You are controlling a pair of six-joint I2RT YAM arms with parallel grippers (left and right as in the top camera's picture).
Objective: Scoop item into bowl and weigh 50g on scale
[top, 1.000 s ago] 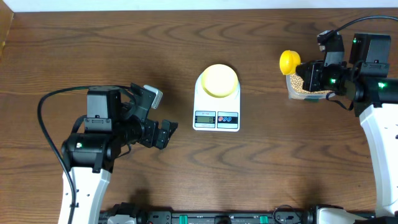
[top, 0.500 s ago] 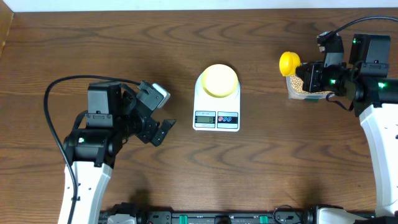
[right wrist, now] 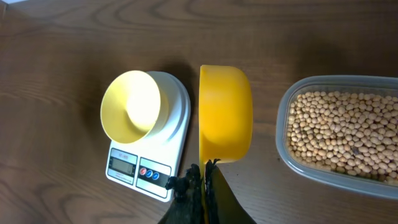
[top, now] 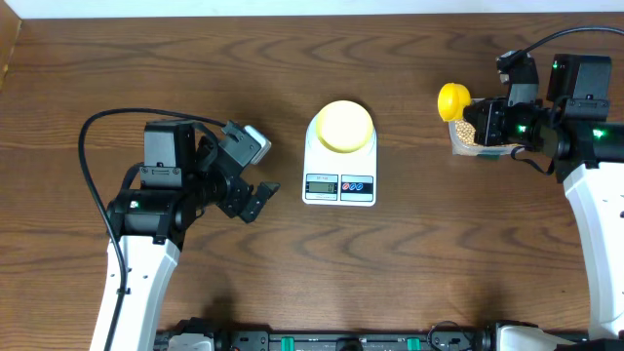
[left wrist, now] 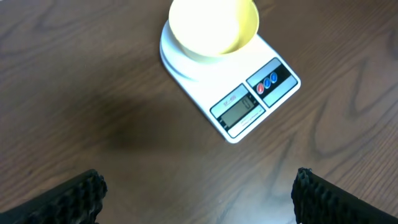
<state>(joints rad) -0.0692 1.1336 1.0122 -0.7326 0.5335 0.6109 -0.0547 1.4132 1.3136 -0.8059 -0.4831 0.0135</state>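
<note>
The pale-yellow bowl [top: 343,126] stands empty on the white scale [top: 338,185] at the table's middle; both show in the left wrist view [left wrist: 214,25] [left wrist: 249,109] and the right wrist view [right wrist: 132,106] [right wrist: 146,171]. Tan beans [right wrist: 339,134] fill a clear tub [top: 475,144] at the right. My right gripper [right wrist: 205,171] is shut on the handle of a bright-yellow scoop [right wrist: 225,113], held on its side above the table left of the tub; it also shows in the overhead view [top: 452,98]. My left gripper [left wrist: 196,190] is open and empty, left of the scale.
The table's far edge runs along the top of the overhead view. A black cable [top: 107,122] loops behind the left arm. Another cable [top: 561,37] arcs over the right arm.
My left arm has moved a little away from me. The right arm, scoop, bowl and scale have not moved.
</note>
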